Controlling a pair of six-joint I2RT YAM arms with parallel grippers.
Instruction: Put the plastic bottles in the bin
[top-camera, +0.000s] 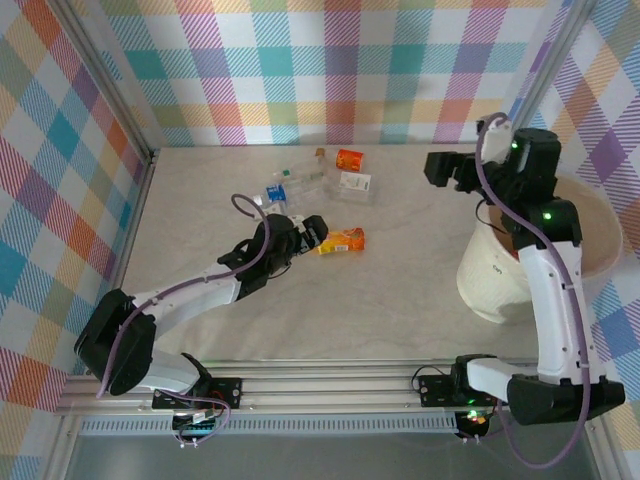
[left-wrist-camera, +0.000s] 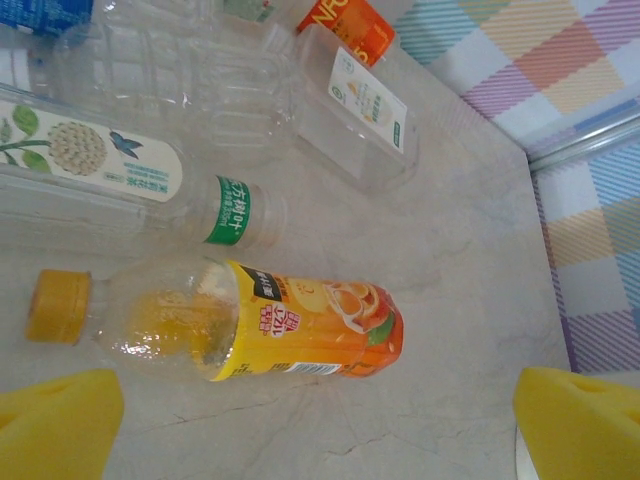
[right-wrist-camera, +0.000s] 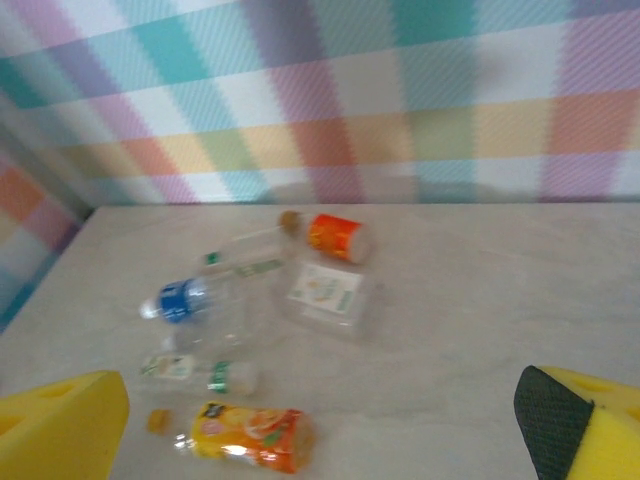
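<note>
hovering wide open and empty, your left gripper (left-wrist-camera: 320, 440) has the orange bottle (left-wrist-camera: 290, 320) just ahead, its length running finger to finger.

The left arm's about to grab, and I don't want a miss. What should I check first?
1. Left claw open: ok, jaws wide.
2. Orange-label bottle centred ahead of it: ok.
3. Bottle between the fingertips: not ok, it lies beyond them.
4. Green-label bottle apart from it: cannot tell, very close.
5. Right claw empty: ok, open.
6. Bin mouth free: not ok, right arm over it.
</note>
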